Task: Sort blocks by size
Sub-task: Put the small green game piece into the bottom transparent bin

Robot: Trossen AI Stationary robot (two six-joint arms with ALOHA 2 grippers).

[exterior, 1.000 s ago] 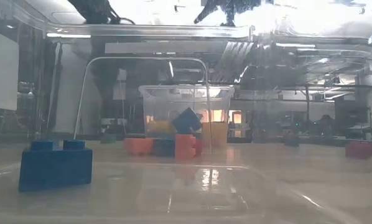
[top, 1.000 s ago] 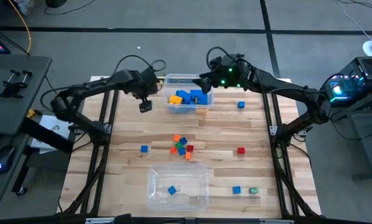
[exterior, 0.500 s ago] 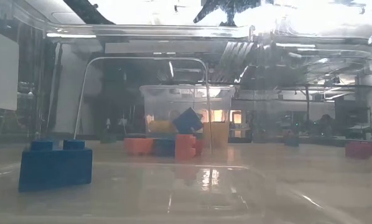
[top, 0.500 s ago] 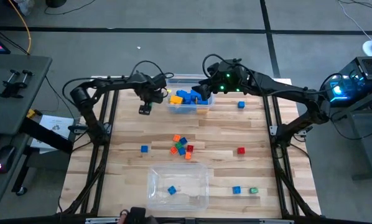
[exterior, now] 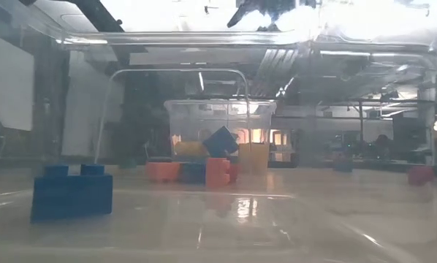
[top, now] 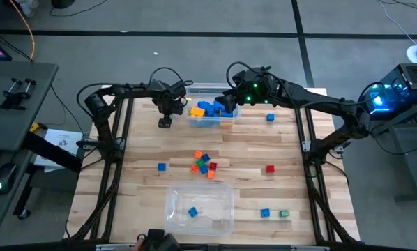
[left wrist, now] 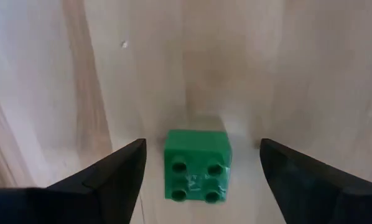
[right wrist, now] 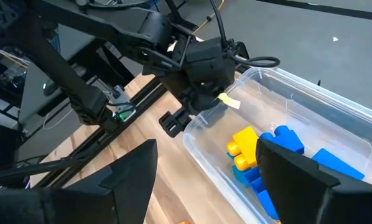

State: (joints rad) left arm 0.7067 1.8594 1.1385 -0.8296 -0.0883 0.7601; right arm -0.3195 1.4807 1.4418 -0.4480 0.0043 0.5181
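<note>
High view: the left gripper is seen hanging over the far-left part of the wooden table, just left of the far clear bin. In the left wrist view its dark fingers are spread wide, with a green studded block lying flat on the pale wood between them, untouched. The far bin, thin-walled and see-through, holds larger blue blocks and yellow blocks. The right gripper is poised over that bin's right end, fingers parted and empty. Small cubes are scattered mid-table. A blue brick lies in the near bin; the low view is blurred by the bin's wall.
</note>
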